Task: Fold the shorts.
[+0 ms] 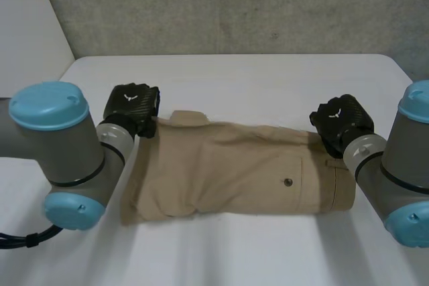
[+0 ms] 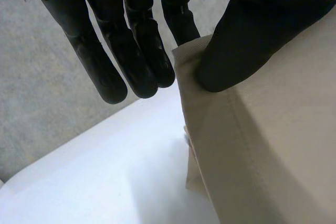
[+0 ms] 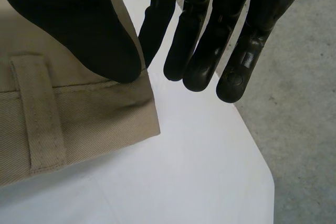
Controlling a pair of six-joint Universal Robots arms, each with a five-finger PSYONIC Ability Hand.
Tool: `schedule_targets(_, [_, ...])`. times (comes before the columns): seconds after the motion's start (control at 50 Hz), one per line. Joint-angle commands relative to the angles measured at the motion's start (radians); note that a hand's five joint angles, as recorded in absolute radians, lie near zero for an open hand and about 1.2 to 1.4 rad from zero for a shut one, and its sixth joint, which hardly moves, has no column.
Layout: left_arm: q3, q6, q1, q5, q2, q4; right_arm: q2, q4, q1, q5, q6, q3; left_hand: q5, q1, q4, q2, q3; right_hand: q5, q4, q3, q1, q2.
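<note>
Left hand (image 2: 252, 30) and right hand (image 3: 68, 19) each pinched a corner of the shorts (image 1: 234, 172) under its thumb; we judged both should rise together, keeping edges matched

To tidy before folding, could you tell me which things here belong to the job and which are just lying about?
Job: tan shorts; left hand pinching one far corner; right hand pinching the other.
Not part: white table; grey wall behind.

Two black hands, left hand (image 1: 132, 108) and right hand (image 1: 340, 122), flank one pair of beige cloth shorts (image 1: 241, 172) on one white counter (image 1: 255, 78).
</note>
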Motion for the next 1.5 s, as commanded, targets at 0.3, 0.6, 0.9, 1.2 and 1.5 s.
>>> schedule_targets(0.3, [-0.374,-0.007,-0.041,0.046,0.594,-0.174,-0.309,0.324,-0.013,-0.104,-0.024,0.181,0.244,0.282,0.197,0.197,0.203,0.225,0.204,0.202,0.431,0.22])
schedule_targets(0.6, [-0.471,-0.007,-0.039,0.15,0.863,-0.513,-0.531,0.608,-0.014,-0.182,-0.116,0.28,0.244,0.282,0.197,0.197,0.203,0.225,0.204,0.202,0.431,0.22])
schedule_targets(0.9, [-0.415,0.005,-0.012,0.152,0.646,-0.245,-0.375,0.418,-0.027,-0.181,-0.122,0.203,0.244,0.282,0.197,0.197,0.203,0.225,0.204,0.202,0.431,0.22])
schedule_targets(1.2, [0.191,0.009,-0.007,0.045,-0.113,-0.076,0.067,0.137,0.009,-0.015,-0.057,-0.153,0.244,0.282,0.197,0.197,0.203,0.225,0.204,0.202,0.431,0.22])
schedule_targets(1.5, [0.521,0.117,0.008,0.0,-0.473,0.091,0.397,-0.159,0.076,0.054,-0.062,-0.374,0.244,0.282,0.197,0.197,0.203,0.225,0.204,0.202,0.431,0.22])
